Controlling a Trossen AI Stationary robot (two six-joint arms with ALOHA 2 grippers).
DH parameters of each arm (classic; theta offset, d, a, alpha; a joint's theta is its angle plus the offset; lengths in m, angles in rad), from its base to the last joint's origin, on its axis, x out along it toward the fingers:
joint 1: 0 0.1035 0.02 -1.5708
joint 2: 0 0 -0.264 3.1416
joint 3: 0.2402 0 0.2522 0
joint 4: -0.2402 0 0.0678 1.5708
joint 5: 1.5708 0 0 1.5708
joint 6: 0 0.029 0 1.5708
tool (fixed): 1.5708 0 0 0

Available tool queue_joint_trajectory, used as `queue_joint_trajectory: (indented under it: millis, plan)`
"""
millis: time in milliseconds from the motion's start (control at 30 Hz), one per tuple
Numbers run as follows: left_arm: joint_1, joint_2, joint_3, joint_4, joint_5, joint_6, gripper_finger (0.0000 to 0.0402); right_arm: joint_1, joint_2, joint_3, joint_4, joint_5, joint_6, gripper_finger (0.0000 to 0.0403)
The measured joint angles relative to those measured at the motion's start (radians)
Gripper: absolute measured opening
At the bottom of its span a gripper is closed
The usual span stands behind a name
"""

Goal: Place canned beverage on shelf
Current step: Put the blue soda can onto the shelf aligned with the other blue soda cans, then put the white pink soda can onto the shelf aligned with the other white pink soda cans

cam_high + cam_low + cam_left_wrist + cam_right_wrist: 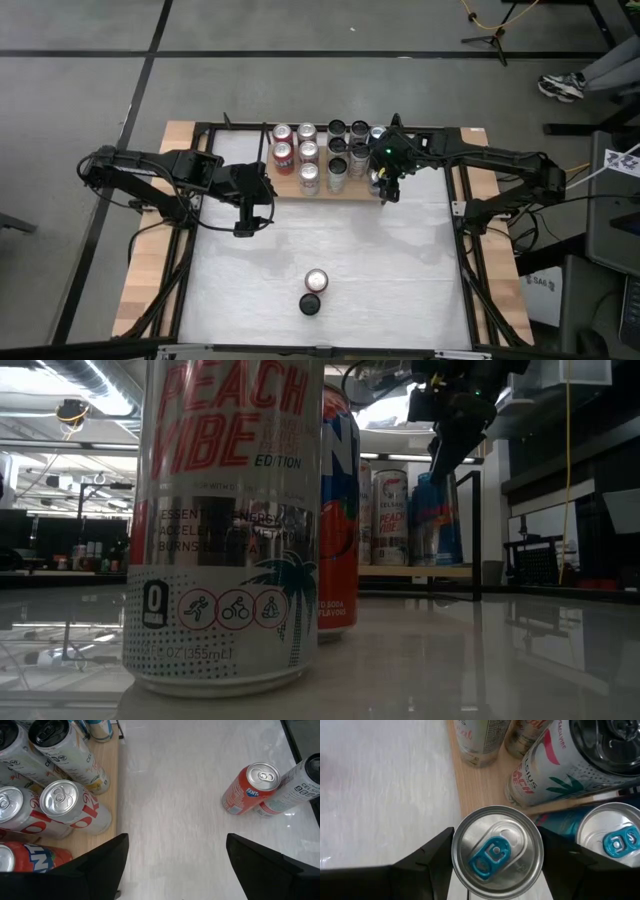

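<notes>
Holding a blue-tabbed can (pixel 497 852) between its fingers, the right gripper (pixel 385 186) hangs at the right end of the shelf (pixel 322 190), where red and silver cans (pixel 306 152) already stand in rows. The can sits at the board's front corner beside another blue-tabbed can (pixel 612 840). The left gripper (pixel 254 218) waits with fingers spread wide over the white tabletop (pixel 390 270), just left of the shelf. Two more cans, one orange (pixel 248 788) and one silver (pixel 295 786), stand together near the tabletop's front edge.

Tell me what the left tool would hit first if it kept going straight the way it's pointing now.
Probably bare white tabletop: the open left tool points down at it, between the shelf and the orange Fanta can. Depth is uncertain.
</notes>
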Motion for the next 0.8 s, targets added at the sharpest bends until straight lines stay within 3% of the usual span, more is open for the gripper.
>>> queue_joint_trajectory:
  millis: [467,800]
  plan:
    - [0.000,0.000,0.000,0.000,0.000,0.000,0.0328,0.000,0.005,-0.005,-0.019,0.003,0.000,0.0340]
    - [0.000,0.000,0.000,0.000,0.000,0.000,0.0328,0.000,0.003,-0.003,-0.011,0.000,0.000,0.0347]
